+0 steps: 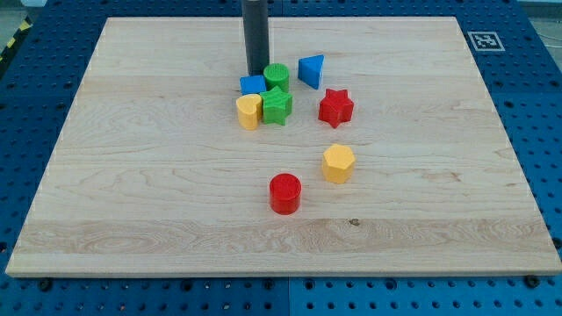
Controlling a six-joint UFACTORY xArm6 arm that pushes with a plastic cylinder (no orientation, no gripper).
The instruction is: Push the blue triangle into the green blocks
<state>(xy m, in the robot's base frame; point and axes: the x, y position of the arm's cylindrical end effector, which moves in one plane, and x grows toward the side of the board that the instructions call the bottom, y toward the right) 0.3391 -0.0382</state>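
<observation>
The blue triangle (311, 70) lies near the view's top centre, a small gap to the right of the green cylinder (277, 76). The green star (277, 105) sits just below the cylinder. A blue cube (252, 86) and a yellow heart-shaped block (249, 111) touch the green blocks on their left. My tip (257, 74) stands just above the blue cube, to the left of the green cylinder and about 60 pixels left of the blue triangle.
A red star (335, 107) lies below and right of the blue triangle. A yellow hexagon (338, 163) and a red cylinder (284, 193) lie lower on the wooden board (132, 175). Blue pegboard (536, 105) surrounds the board.
</observation>
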